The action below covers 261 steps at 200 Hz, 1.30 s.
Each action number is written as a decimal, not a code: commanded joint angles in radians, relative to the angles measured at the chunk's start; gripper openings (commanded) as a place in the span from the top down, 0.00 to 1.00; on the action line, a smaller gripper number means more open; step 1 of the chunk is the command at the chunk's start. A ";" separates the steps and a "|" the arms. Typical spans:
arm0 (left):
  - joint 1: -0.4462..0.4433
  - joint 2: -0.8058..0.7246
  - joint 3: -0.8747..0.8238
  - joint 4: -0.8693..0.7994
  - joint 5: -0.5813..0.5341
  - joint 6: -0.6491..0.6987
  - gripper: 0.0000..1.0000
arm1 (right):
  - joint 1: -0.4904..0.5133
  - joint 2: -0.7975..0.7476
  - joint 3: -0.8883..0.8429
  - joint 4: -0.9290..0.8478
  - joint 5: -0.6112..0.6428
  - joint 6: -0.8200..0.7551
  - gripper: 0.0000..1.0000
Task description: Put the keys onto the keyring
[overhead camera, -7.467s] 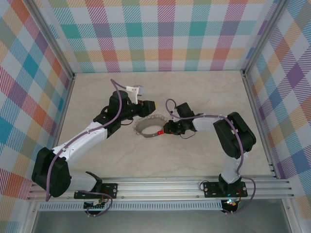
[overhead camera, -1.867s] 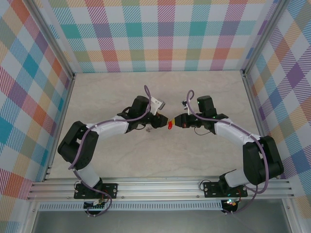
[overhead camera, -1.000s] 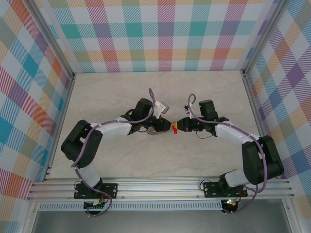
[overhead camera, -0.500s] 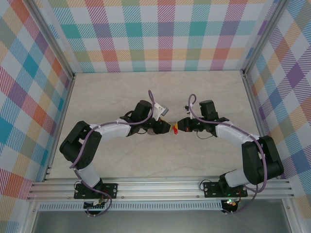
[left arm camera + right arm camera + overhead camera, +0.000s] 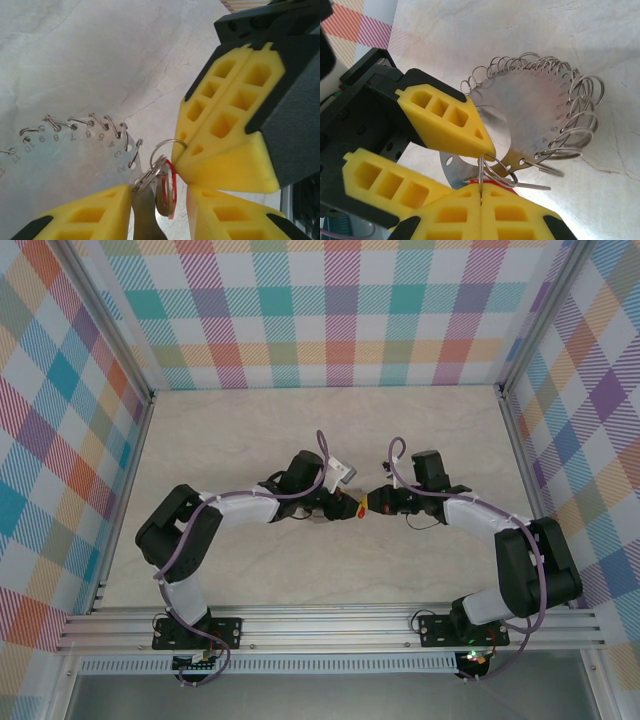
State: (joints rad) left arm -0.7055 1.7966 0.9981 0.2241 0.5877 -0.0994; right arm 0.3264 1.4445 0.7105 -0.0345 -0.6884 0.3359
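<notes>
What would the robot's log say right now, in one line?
right claw: shut on keys | left claw: astride keyring edge, grip unclear | keys: at keyring's edge, hooking not confirmed

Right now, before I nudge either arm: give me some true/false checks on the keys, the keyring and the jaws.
1. The right gripper has its jaws shut. True.
2. It pinches the thin wire loop of the keys. True.
3. The keyring lies alone on the table, away from both arms. False: its plate passes between the left gripper's fingers.
4. The keyring's plate is blank. False: numbers run beside its holes.
5. The keys sit where the two grippers meet. True.
</notes>
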 commanded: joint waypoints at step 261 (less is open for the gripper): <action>-0.001 -0.215 0.008 0.043 -0.063 -0.024 1.00 | -0.039 -0.016 0.020 -0.026 0.019 -0.005 1.00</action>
State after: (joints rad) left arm -0.7052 1.5978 0.9981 0.2462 0.5293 -0.1375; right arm 0.2935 1.4166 0.7315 -0.0692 -0.6556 0.3317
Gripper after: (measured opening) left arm 0.048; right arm 0.067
